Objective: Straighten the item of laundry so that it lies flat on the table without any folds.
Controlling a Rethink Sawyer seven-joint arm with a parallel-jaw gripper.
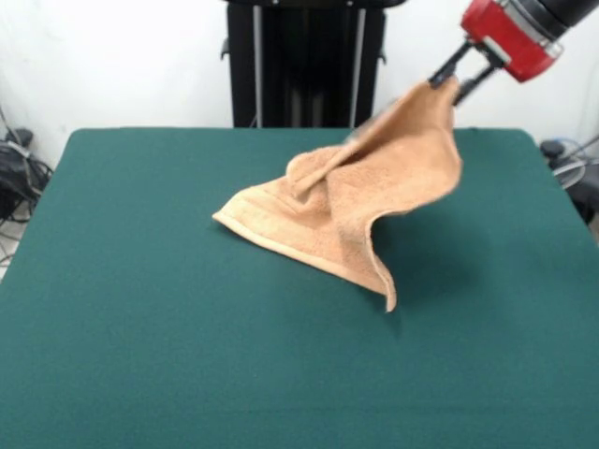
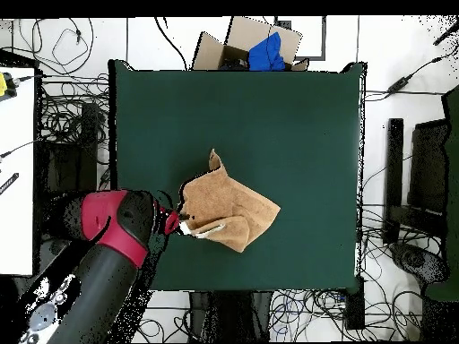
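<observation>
The tan terry towel is partly lifted. One corner is pinched high at the upper right by my gripper, which is shut on it. The rest drapes down in folds onto the green table, with a lower corner hanging just above the cloth at the front. In the overhead view the towel lies crumpled near the table's middle, and my gripper holds its left edge. The red and black arm reaches in from the lower left. A small white tag shows by the gripper.
The robot's black pedestal stands behind the table's far edge. Cables and boxes lie on the floor around the table. A white bench stands at the left in the overhead view.
</observation>
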